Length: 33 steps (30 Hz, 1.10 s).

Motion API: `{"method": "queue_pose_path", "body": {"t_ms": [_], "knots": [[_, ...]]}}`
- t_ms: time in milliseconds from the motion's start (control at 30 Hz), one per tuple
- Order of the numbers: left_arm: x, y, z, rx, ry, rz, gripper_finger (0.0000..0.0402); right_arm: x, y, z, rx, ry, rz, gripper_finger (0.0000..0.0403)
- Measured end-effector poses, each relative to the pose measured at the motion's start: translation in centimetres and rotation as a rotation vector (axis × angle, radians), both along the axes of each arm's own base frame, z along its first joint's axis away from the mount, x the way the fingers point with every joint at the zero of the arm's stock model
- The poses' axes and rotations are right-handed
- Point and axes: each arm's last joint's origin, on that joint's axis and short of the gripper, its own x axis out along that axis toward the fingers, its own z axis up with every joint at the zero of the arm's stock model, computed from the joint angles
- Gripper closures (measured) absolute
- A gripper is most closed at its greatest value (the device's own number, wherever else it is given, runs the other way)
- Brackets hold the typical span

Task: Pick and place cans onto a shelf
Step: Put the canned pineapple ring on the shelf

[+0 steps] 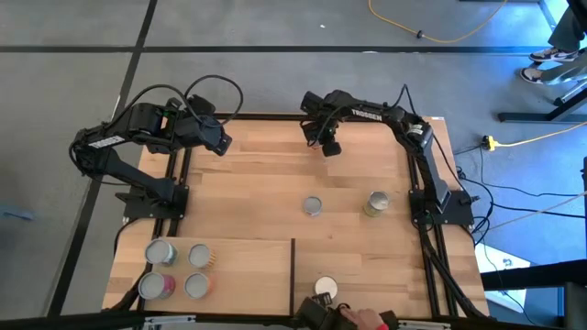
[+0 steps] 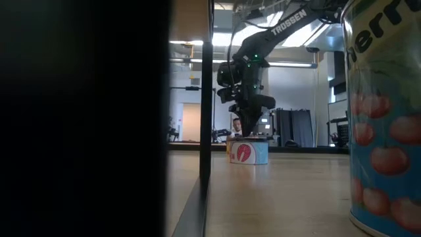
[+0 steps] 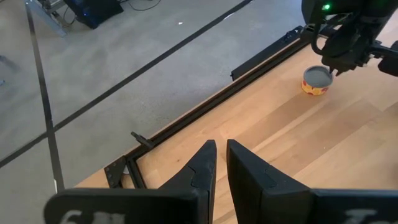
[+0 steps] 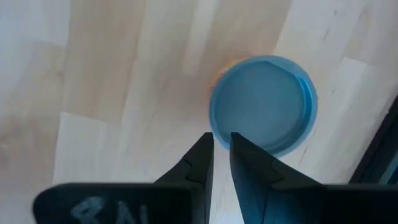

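Wood table, four cans on shelf, four off, both pincers narrow

Left gripper raised at the table's far left, fingers nearly together, right gripper pointing down, fingers narrowly parted

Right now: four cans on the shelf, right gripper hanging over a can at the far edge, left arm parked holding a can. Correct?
Not quite. The left gripper holds nothing; the left wrist view shows bare fingers nearly together. The rest stands: four cans on the shelf, right gripper over a can.
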Motion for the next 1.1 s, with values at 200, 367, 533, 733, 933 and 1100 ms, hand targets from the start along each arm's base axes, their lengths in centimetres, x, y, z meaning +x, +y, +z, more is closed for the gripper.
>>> {"method": "queue_pose_path", "body": {"t_ms": [200,367,533,733,933,1100], "knots": [[0.0,0.0,0.0,0.000,0.000,0.000,0.0369,-0.4,0.3,-0.9,0.013,0.025,0.028,0.0347],[0.0,0.0,0.0,0.000,0.000,0.000,0.0369,-0.5,0.2,-1.4,-0.019,0.037,0.027,0.0347],[0.0,0.0,0.0,0.000,0.000,0.000,0.0369,-0.5,0.2,-1.4,-0.021,0.038,0.026,0.0347],[0.0,0.0,0.0,0.000,0.000,0.000,0.0369,-0.5,0.2,-1.4,-0.024,0.039,0.050,0.0347],[0.0,0.0,0.0,0.000,0.000,0.000,0.0369,0.1,0.3,-0.5,-0.040,0.020,0.056,0.0347],[0.0,0.0,0.0,0.000,0.000,0.000,0.0369,0.2,0.3,0.0,-0.023,0.007,0.059,0.0347]]}}
